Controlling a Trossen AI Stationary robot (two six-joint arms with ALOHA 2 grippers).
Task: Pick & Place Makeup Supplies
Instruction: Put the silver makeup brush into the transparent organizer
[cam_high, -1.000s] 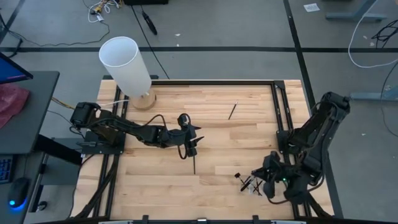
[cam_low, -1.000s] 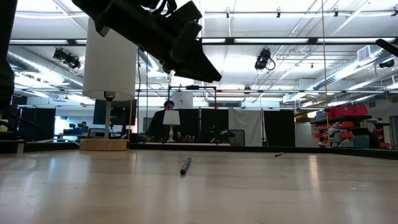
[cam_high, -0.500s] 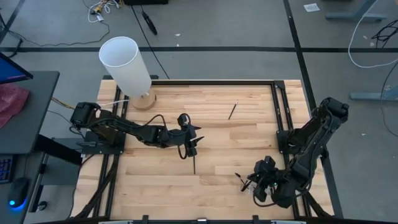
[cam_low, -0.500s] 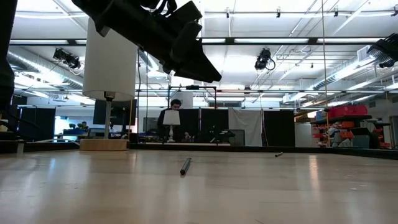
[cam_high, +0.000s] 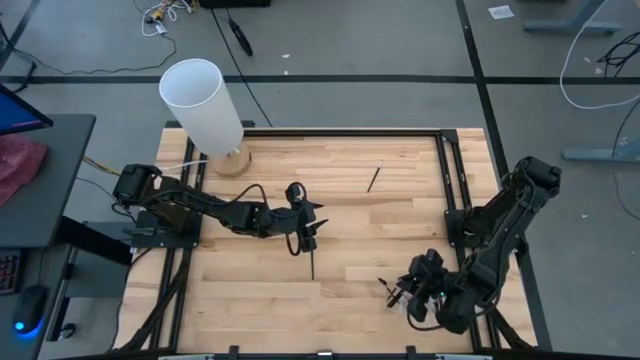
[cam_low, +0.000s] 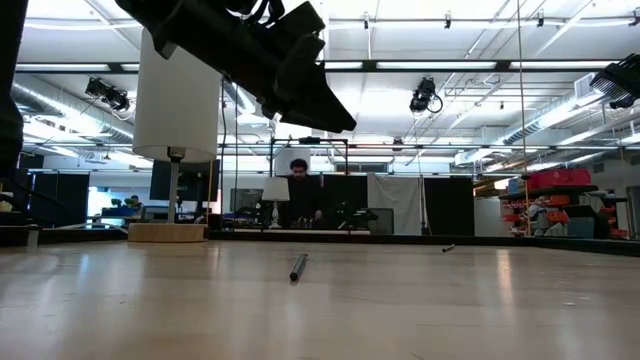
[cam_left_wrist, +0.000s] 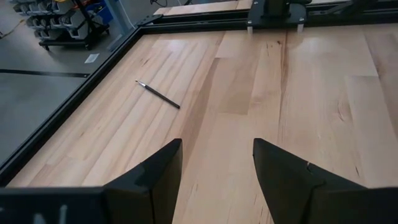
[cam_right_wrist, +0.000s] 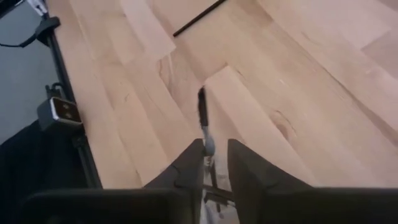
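Observation:
Thin dark makeup brushes lie flat on the wooden table. One (cam_high: 312, 265) lies just near-side of my left gripper (cam_high: 308, 235), which hangs open above the table's middle with nothing between its fingers (cam_left_wrist: 217, 146). A second brush (cam_high: 374, 178) lies toward the far right. A small pile of brushes (cam_high: 392, 290) lies at the near right, and my right gripper (cam_high: 402, 297) slants down over it. In the right wrist view a dark brush (cam_right_wrist: 202, 115) runs out from between the slightly parted fingertips (cam_right_wrist: 216, 152). My right gripper's fingers stand on either side of that brush's pale ferrule (cam_right_wrist: 208, 147), slanting down along the brush. Table shows through the gap beside the ferrule. Whether a finger touches the brush, I cannot tell.
A tall white cylinder (cam_high: 205, 100) on a round wooden base stands at the table's far left corner. A black frame (cam_high: 445, 170) borders the tabletop. Bare wood lies between the two arms. A person stands in the room far behind the table (cam_low: 300, 190).
My right gripper has come down and a little toward the table's left, over the pile of brushes at the near right, and is still moving slowly. The person in the background has walked to the right.

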